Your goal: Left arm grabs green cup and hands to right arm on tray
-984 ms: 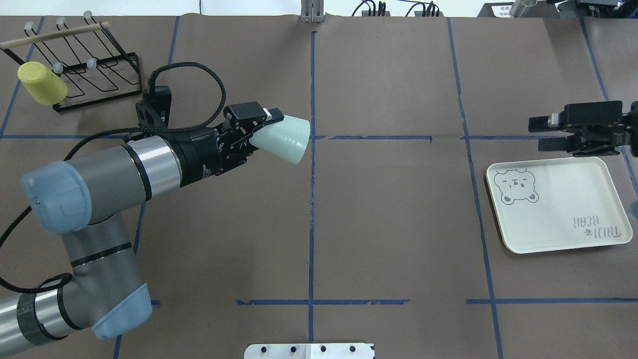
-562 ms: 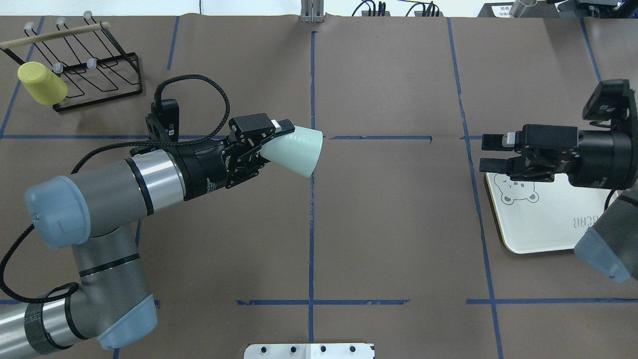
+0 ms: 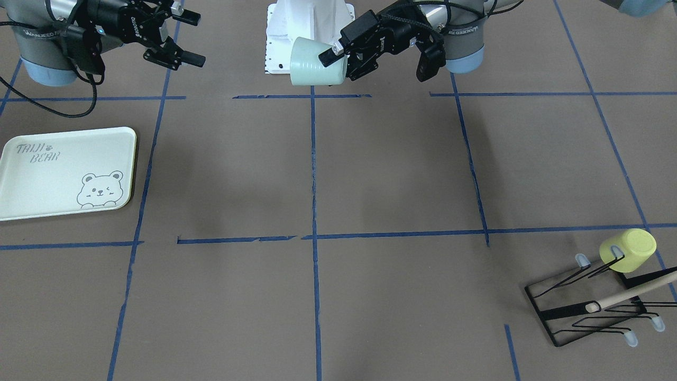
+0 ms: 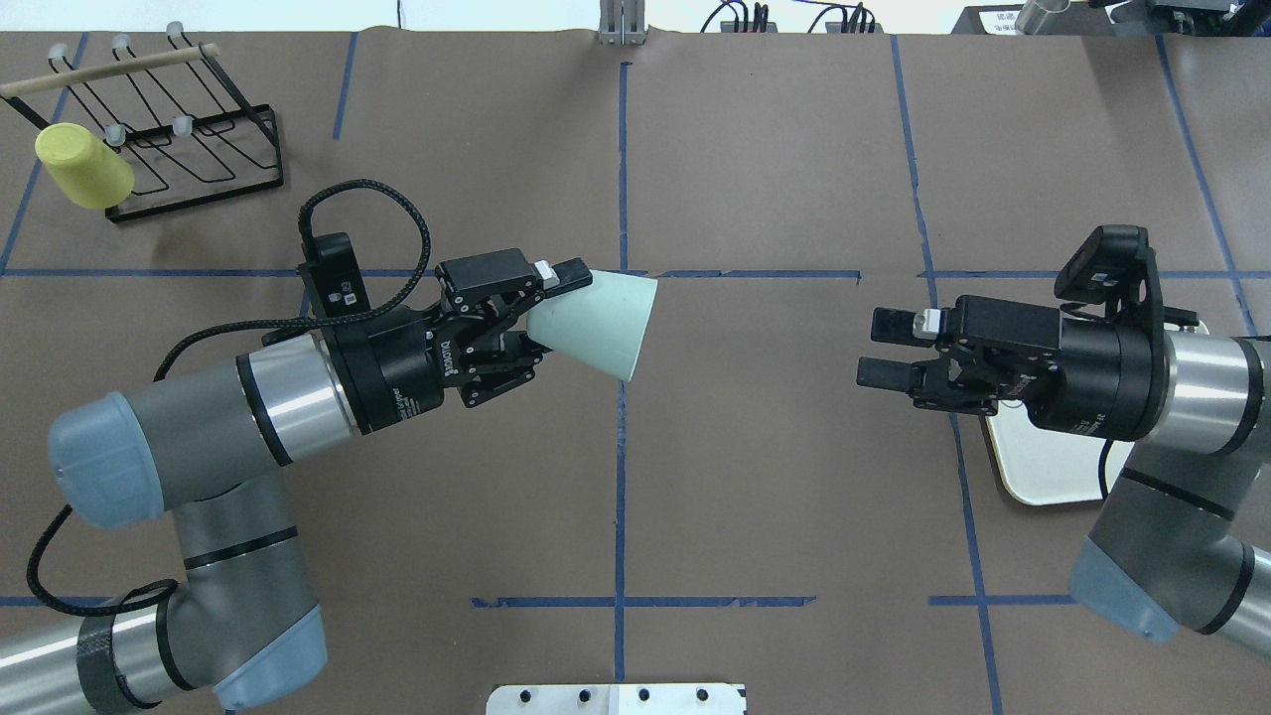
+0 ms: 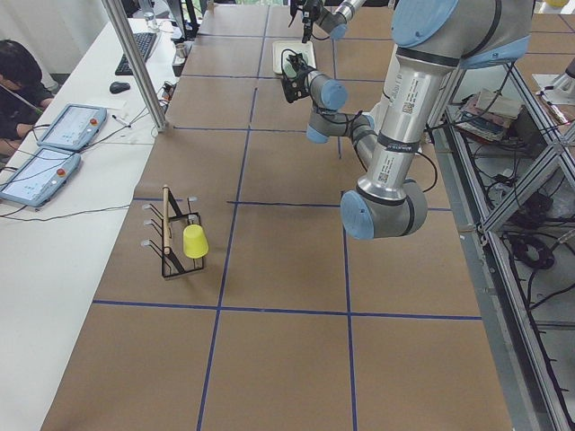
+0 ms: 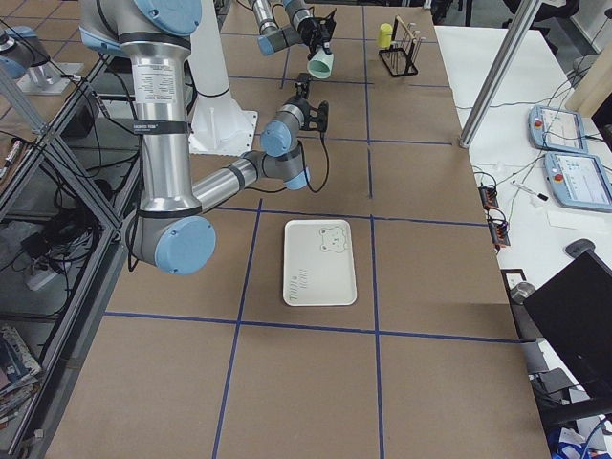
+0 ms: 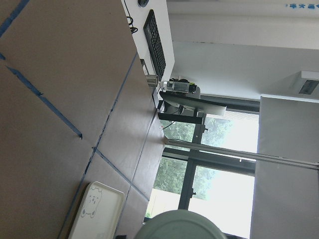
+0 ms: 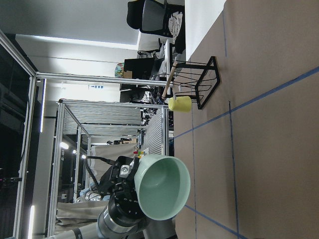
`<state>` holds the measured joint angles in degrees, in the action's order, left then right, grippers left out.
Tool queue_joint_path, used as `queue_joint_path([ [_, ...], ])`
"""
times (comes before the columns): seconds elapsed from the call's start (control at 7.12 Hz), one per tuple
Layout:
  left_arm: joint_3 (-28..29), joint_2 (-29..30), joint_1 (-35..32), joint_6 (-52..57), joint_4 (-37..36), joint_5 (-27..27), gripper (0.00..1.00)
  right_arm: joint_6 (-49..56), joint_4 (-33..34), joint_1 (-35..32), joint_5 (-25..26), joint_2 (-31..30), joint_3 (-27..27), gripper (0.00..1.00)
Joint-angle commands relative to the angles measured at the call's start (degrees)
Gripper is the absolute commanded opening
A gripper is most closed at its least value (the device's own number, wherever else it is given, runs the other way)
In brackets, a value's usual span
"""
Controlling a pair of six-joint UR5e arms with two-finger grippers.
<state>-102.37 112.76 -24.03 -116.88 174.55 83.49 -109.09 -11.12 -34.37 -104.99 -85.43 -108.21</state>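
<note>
Left tool (image 4: 548,314) clamped on green cup (image 4: 608,323), rim facing right tool (image 4: 872,348), jaws parted

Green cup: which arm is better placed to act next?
Likely right: the left hand grips the green cup, mouth pointing across; the right hand is open, facing it, with a gap to close.
</note>
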Motion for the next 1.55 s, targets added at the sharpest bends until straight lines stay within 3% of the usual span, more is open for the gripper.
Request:
queue_joint_path([
  [0.0,3.57,0.00,0.30,0.16,5.36,-0.08,0.43,-2.07,0.14,3.60,4.15,3.06,0.19,0.99],
  [0.42,3.58,0.00,1.52,0.33,5.28,-0.08,0.43,-2.09,4.68,11.06,14.08,6.67,0.71,0.96],
  [0.7,3.49,0.09,1.79,-0.10,5.37,0.01,0.43,-2.09,8.13,11.44,15.42,10.18,1.15,0.96],
  [1.41,2.35,0.61,4.25,-0.45,5.54,0.01,0.43,-2.00,8.93,11.52,16.13,12.65,2.47,0.96],
])
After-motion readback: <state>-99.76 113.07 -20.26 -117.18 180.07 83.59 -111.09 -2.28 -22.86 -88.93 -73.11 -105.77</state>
